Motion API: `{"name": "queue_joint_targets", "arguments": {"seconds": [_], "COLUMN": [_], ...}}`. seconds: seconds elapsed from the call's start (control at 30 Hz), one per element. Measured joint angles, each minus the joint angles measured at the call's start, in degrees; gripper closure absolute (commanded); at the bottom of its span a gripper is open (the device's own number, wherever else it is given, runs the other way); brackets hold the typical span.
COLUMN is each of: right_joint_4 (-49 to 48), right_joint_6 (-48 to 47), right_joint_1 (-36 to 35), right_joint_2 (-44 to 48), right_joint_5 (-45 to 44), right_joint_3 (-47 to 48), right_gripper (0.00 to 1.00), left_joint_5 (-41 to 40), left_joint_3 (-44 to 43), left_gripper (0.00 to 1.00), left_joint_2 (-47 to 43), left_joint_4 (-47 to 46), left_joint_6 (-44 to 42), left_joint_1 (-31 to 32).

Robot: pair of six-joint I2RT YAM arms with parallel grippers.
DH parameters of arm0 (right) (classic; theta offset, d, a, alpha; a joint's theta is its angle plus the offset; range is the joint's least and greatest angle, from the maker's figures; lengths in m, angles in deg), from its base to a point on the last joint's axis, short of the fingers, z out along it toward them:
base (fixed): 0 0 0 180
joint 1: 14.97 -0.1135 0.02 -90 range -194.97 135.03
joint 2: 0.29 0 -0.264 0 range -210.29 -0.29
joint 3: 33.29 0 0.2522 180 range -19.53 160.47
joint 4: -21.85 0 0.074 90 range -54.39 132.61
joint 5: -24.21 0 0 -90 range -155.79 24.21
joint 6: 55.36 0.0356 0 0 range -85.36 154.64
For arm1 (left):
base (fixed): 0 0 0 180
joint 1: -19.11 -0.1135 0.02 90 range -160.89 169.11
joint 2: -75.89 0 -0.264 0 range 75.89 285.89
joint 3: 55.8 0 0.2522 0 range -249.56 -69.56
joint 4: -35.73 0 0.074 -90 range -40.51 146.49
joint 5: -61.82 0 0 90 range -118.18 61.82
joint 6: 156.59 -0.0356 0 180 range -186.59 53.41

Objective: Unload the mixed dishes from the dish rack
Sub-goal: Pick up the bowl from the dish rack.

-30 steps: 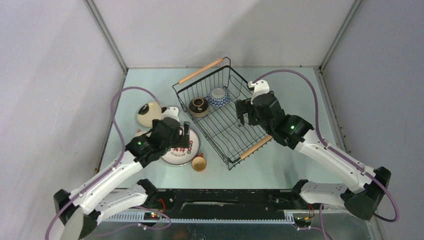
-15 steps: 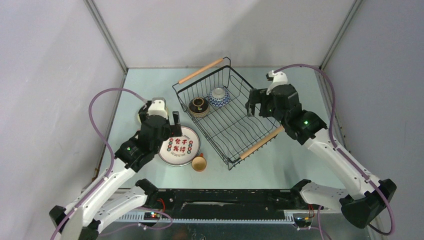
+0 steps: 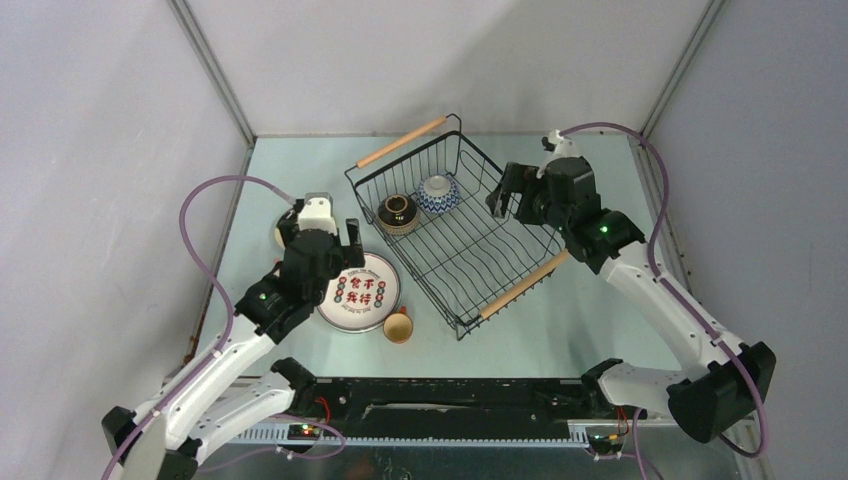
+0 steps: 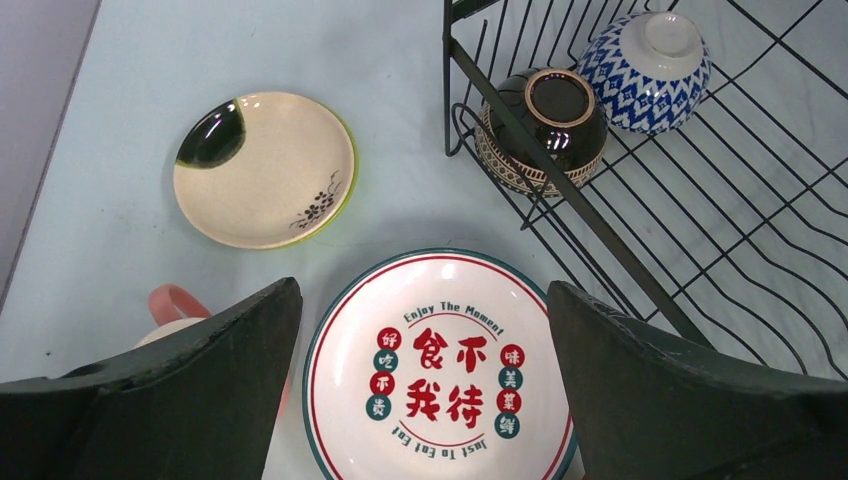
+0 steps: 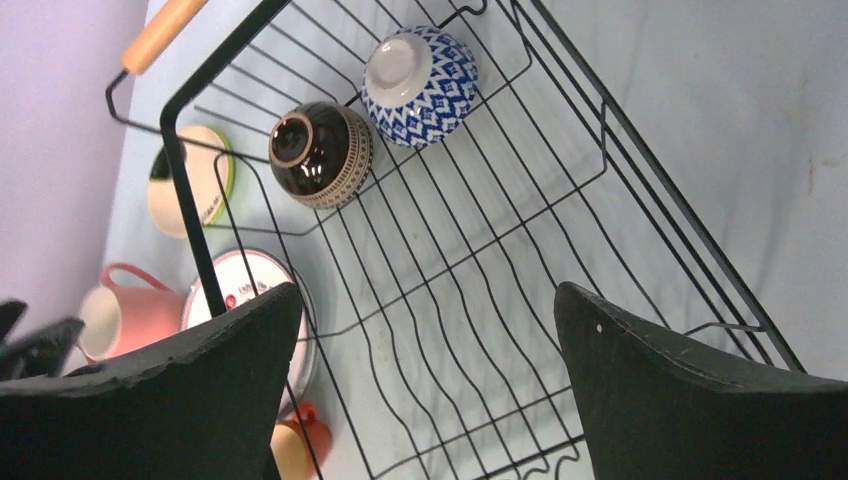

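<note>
The left gripper (image 4: 422,300) gaped wide and empty, its arm held high over the plate (image 4: 440,370). The right gripper (image 5: 425,300), equally wide and empty, reached over the rack (image 3: 470,255). The rack held a dark bowl (image 3: 397,213) and a blue bowl (image 3: 438,193), bottoms up. A saucer (image 4: 265,168), pink mug (image 4: 170,305) and orange cup (image 3: 398,326) sat outside it.

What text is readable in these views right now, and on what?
"Enjoy The Moment": upper arc of the white plate.
"食不 我待": large red characters at its centre.
"Just To Eat Eat": lower arc, apparently.
Small circled characters at both sides: 好吃不贵 on the left, 味美菜鲜, apparently, on the right.
</note>
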Motion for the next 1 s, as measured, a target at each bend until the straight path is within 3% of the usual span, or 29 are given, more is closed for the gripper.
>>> {"name": "queue_joint_targets", "arguments": {"seconds": [0.2,0.5,1.0], "right_joint_4": [-2.1,-10.7,-11.0], "right_joint_6": [9.7,14.7,21.0], "right_joint_1": [5.7,6.0,2.6], "right_joint_2": [-4.6,-13.8,-46.0], "right_joint_5": [5.6,11.1,17.0], "right_joint_3": [0.0,1.4,30.9], "right_gripper": [0.0,0.0,0.02], "left_joint_5": [0.0,0.3,0.8], "left_joint_3": [0.7,0.7,2.2], "left_gripper": [0.01,0.0,0.0], "left_joint_2": [-0.8,-3.9,-4.4], "left_joint_4": [-1.1,-2.3,-3.0], "left_joint_6": [-0.1,-0.1,0.0], "left_joint_1": [-0.2,-2.0,-5.5]}}
